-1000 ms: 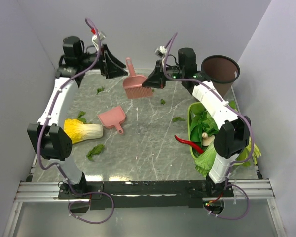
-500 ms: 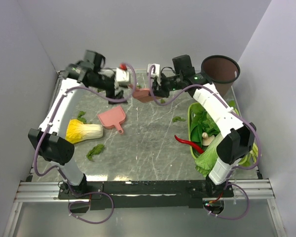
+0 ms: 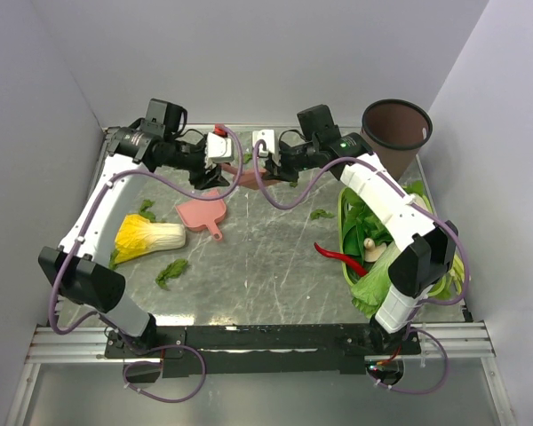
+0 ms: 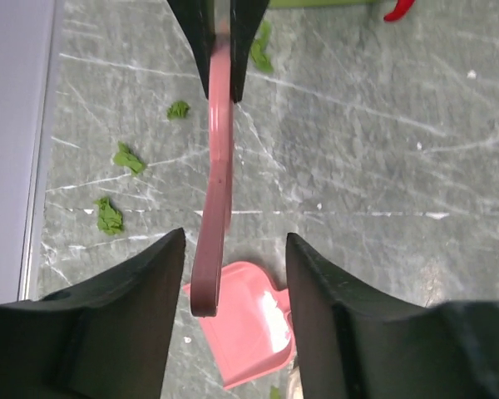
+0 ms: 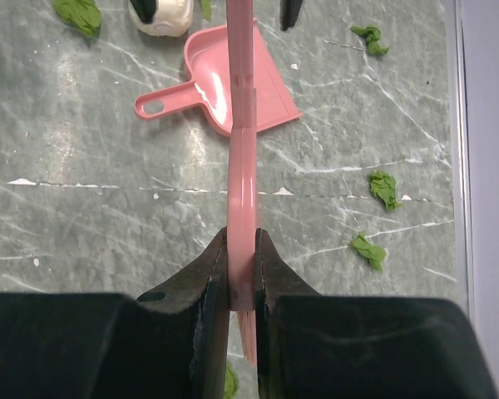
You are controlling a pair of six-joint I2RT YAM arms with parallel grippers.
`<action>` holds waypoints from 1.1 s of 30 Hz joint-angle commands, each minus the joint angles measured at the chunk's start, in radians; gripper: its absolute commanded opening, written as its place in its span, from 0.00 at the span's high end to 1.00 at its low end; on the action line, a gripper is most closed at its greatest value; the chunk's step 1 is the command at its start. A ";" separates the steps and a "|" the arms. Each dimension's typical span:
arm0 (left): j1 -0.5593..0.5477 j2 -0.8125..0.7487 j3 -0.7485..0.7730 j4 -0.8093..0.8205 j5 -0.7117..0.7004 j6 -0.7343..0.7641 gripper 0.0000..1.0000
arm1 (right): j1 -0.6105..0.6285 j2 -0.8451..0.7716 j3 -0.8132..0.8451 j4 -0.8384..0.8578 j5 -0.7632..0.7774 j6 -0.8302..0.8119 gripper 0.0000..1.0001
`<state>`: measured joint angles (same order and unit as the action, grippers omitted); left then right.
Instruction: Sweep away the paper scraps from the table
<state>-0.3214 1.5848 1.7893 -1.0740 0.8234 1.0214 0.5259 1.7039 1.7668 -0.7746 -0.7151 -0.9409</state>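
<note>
My right gripper [image 5: 241,241] is shut on a pink brush [image 5: 243,166] just above the bristles, holding it over the table [image 3: 266,257]. The handle runs toward my left gripper [image 4: 235,241], whose jaws stand open on either side of the handle's end [image 4: 206,291] without touching it. In the top view the two grippers meet at the back middle, with the brush [image 3: 245,167] between them. A pink dustpan [image 3: 202,211] lies below them. Dark-green paper scraps [image 5: 384,188] [image 4: 129,158] [image 3: 171,272] [image 3: 320,214] are scattered around.
A yellow-and-white cabbage [image 3: 151,237] lies at the left. A green basket [image 3: 345,226] of leafy vegetables and a red chili [image 3: 338,256] are at the right. A brown pot [image 3: 396,124] stands back right. A metal rail [image 3: 266,337] runs along the near edge.
The left arm came down to the brush handle, and its jaws have narrowed around it. The right arm turned the brush and lowered it a little.
</note>
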 commanded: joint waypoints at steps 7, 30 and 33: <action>0.045 -0.032 -0.065 0.140 0.192 -0.213 0.61 | -0.032 0.000 0.071 -0.032 -0.185 -0.032 1.00; 0.054 -0.008 -0.067 0.206 0.287 -0.314 0.56 | -0.044 0.013 0.046 -0.045 -0.184 0.005 1.00; 0.054 -0.023 -0.094 0.256 0.292 -0.345 0.56 | -0.043 0.017 0.043 -0.035 -0.179 0.011 1.00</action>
<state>-0.2649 1.5814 1.6928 -0.8742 1.0546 0.7097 0.4778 1.7405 1.8153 -0.8455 -0.8650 -0.9325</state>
